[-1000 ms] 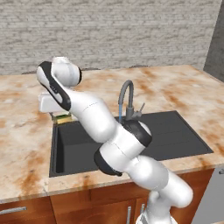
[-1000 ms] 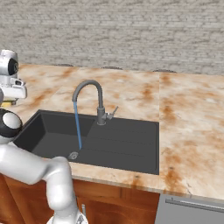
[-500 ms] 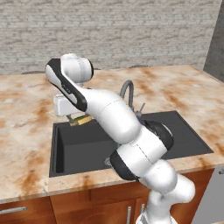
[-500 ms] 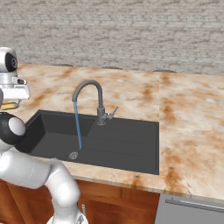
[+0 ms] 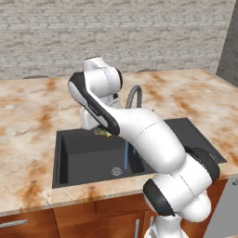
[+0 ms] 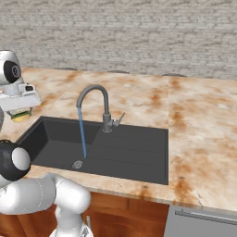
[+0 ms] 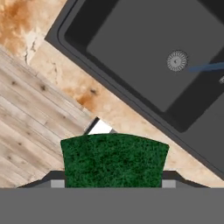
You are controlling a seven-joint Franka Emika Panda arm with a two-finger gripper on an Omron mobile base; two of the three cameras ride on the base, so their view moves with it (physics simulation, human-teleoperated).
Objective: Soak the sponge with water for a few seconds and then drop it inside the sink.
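While water (image 6: pixel 82 134) streams into the sink (image 6: pixel 139 152), the hand (image 7: pixel 113 183) pinches the sponge (image 7: pixel 114 159).

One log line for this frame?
end effector: shut on green rectangular sponge | water: running | sponge: not under stream | dark sink: no sponge inside

1 sponge (image 7: pixel 114 159), 1 sink (image 6: pixel 139 157), 1 faucet (image 6: pixel 102 104)
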